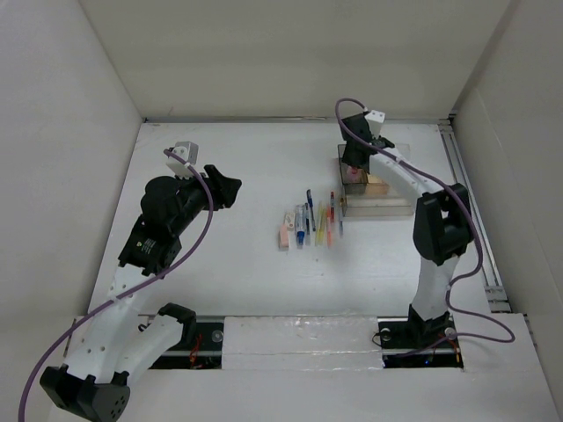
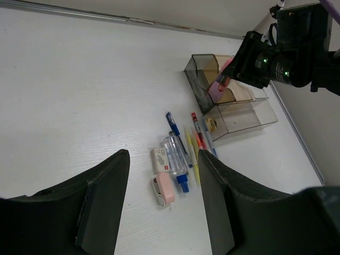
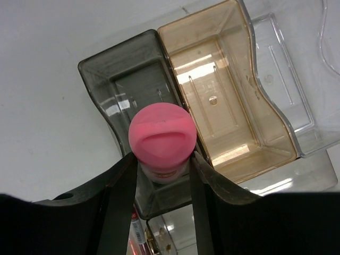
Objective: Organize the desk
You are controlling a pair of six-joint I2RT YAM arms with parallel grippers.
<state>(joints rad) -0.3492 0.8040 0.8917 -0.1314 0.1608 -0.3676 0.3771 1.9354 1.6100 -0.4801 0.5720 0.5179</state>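
The white desk holds a row of small items at its middle: a pink correction tape, a white eraser, a small clear bottle with a blue cap and several pens. A compartmented plastic tray stands at the back right. My right gripper is shut on a white tube with a pink cap and holds it upright over the tray's dark grey compartment. My left gripper is open and empty above the desk, left of the row.
The tray also has an amber compartment and clear ones. A metal rail runs along the desk's right edge. White walls stand on three sides. The right arm leans over the tray.
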